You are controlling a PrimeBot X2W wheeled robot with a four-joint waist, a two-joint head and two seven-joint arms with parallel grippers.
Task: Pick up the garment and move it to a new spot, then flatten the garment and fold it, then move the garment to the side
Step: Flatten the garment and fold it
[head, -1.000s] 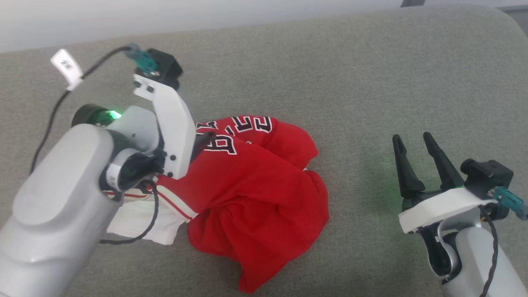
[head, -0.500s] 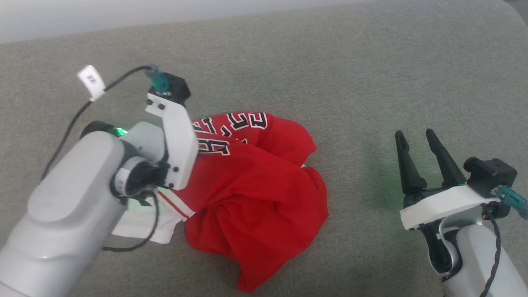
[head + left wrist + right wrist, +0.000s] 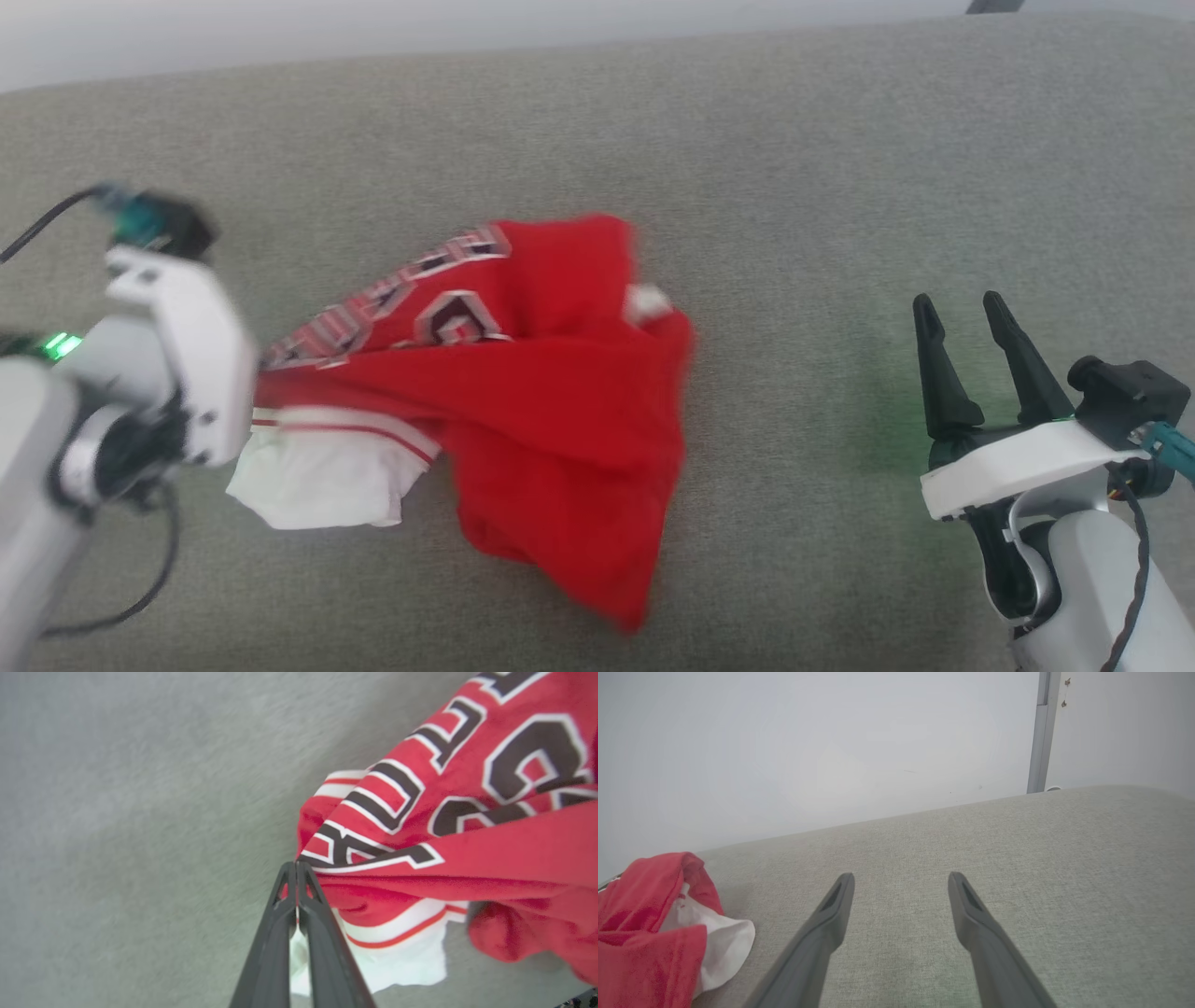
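Left gripper (image 3: 296,867): fingers pinched together on the lettered edge of the garment (image 3: 560,401) | red jersey lies crumpled mid-way across the grey upholstery (image 3: 794,168), white sleeve at left | right gripper (image 3: 963,313): fingers apart, well clear.

Blur smears the garment (image 3: 551,392) in my head view, leaving its lettering (image 3: 411,289) unreadable; my left wrist view crops it at right, my right wrist view at left.
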